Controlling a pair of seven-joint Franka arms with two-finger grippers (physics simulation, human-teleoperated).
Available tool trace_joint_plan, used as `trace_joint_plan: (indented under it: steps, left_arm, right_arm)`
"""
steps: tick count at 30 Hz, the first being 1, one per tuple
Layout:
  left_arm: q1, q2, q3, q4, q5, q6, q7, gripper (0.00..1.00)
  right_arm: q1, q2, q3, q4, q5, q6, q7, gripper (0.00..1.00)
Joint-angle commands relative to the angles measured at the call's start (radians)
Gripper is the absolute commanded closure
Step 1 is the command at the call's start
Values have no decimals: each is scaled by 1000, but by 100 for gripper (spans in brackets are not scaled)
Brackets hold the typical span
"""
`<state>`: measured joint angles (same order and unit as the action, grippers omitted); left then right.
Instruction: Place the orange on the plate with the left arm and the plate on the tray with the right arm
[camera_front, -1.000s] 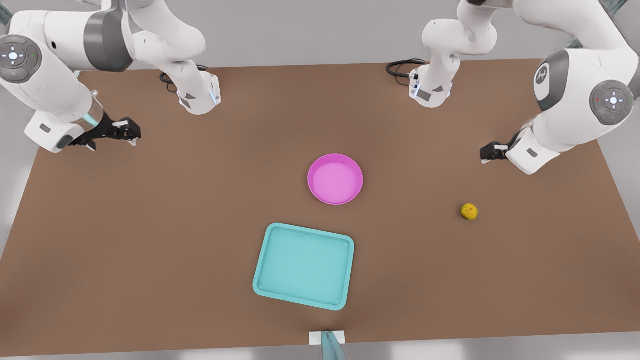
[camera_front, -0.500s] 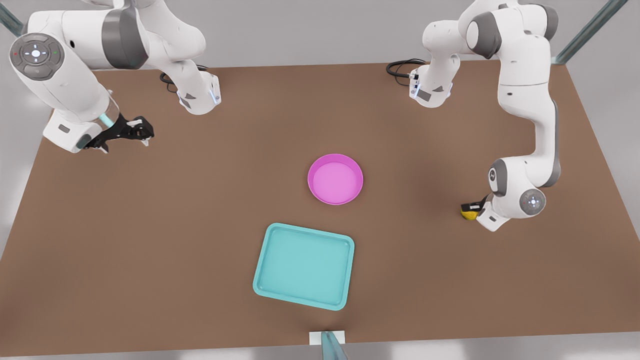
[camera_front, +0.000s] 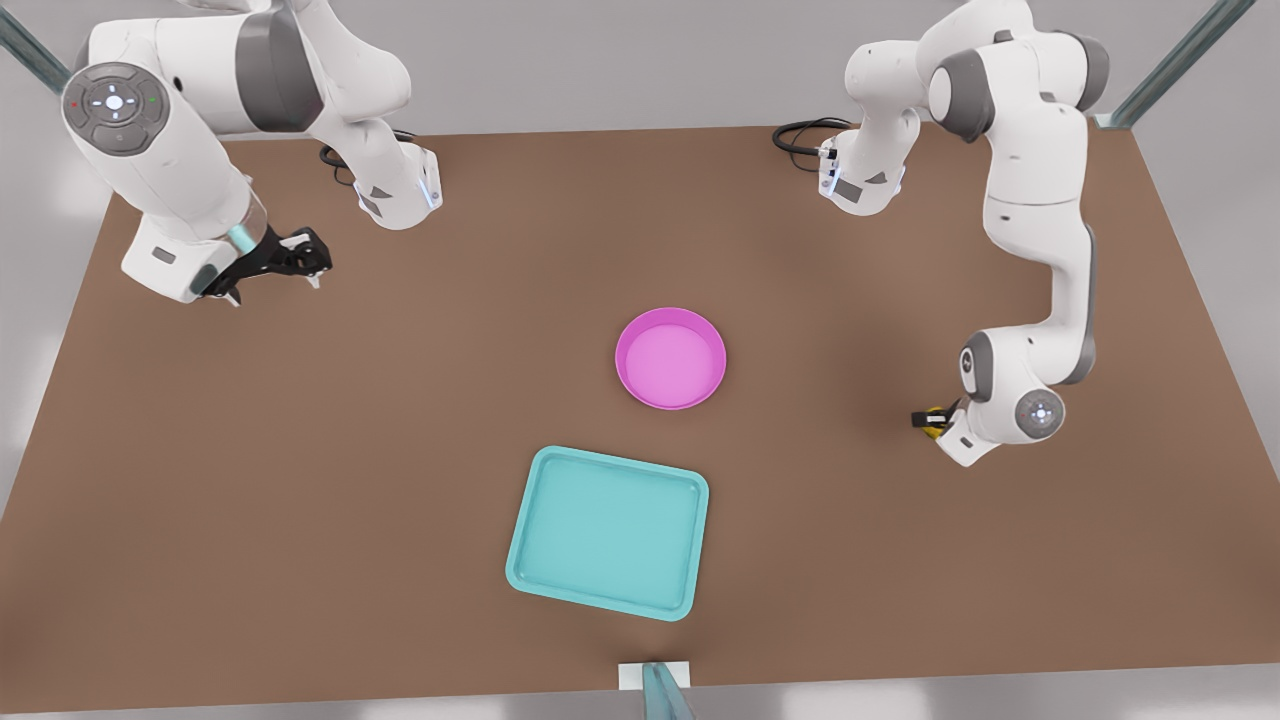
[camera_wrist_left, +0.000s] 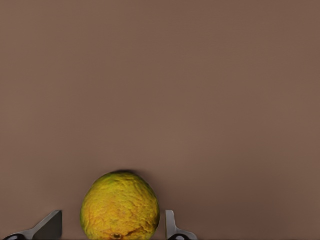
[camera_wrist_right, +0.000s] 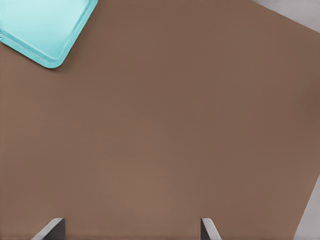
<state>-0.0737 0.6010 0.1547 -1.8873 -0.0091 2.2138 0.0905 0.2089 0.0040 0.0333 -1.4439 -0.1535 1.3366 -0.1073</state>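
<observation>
Brown tabletop (camera_front: 400, 450) is spreading under everything, with pale grey floor showing past its edges. Nearest the front camera, the teal tray (camera_front: 608, 533) is lying flat and bare, slightly turned. Just beyond it, apart from its rim, the pink plate (camera_front: 670, 358) is sitting with nothing in it.

Toward the front view's right, well apart from the plate, the left arm is bending down low so that the left gripper (camera_front: 932, 421) is reaching the table around the orange (camera_front: 937, 429), which is peeking out as a sliver of yellow beneath the black fingers. In the left wrist view the orange (camera_wrist_left: 120, 206) is resting on the table between the two fingertips (camera_wrist_left: 171, 224). The fingers are standing spread wider than the fruit, one close beside it and the other with a clear gap, so neither is visibly pressing on it and the fruit is not being gripped.

Farther back, toward the front view's left, the right arm is waiting with the right gripper (camera_front: 300, 258) hanging above bare table, well apart from the plate. Its fingers (camera_wrist_right: 54, 229) are standing wide apart in the right wrist view, holding nothing, with a corner of the tray (camera_wrist_right: 45, 30) showing beyond them.
</observation>
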Motion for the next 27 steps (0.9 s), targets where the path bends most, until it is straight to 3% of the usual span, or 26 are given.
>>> trace_joint_plan:
  steps: [1,18,21,27]
  left_arm:
    - [0,8,0,1,1,15,40,0]
    - [2,23,-3,1,-5,95,38,0]
    - [2,23,-4,1,-8,89,32,24]
    - [2,33,-4,-1,-9,76,31,24]
  right_arm:
    - [-184,-1,-1,0,0,0,-5,0]
    - [-187,1,-1,-1,2,1,-12,0]
    - [-187,4,-1,-1,2,1,-14,0]
    - [-187,8,-3,-1,2,0,-14,0]
